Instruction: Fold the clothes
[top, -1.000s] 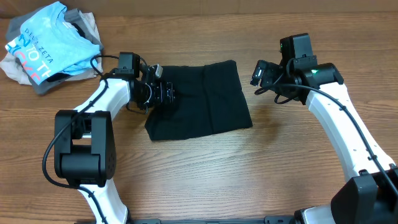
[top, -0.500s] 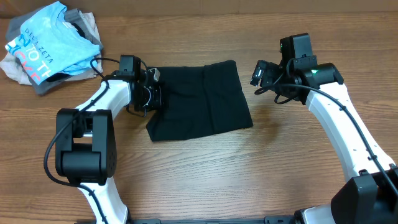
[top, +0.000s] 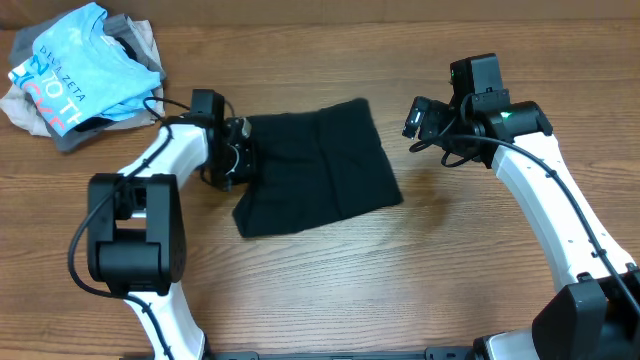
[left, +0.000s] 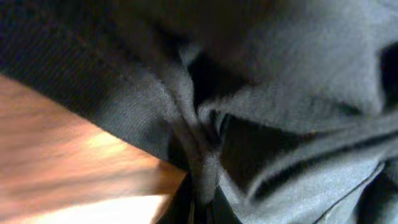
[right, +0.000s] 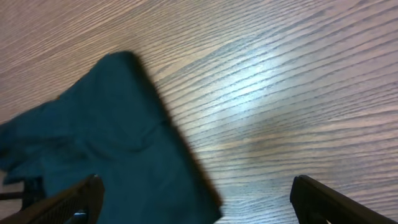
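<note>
**Overhead view.** The black garment (top: 320, 165) lies part-folded at the middle of the desk (top: 400, 290), a rough rectangle with its left side bunched; your left tool (top: 238, 152) is clamped on that left edge; the left wrist view shows gathered dark cloth pressed close to the lens, with bare desk at lower left, so how many layers you hold cannot be told; your right tool (top: 418, 118) hangs with its jaws wide and empty just off the garment's upper right corner, not touching it; the light blue tee (top: 70, 65) sits well apart at the far left corner of the desk.

**Step in hand, as judged.** You appear to be carrying the left edge over for a fold; lift only enough to clear the desk; sweep the edge straight across toward the right side, parallel to the garment's near and far edges, so the layers land square; if the whole cloth drags, bring the right tool down to pin the far side; release only once the edge lies flat.

**Against the frame one second earlier.** The left tool then stood open and further in over the cloth; it has since drawn back to the edge and closed; the garment's right corners have slid slightly leftward; the right arm has not moved.
</note>
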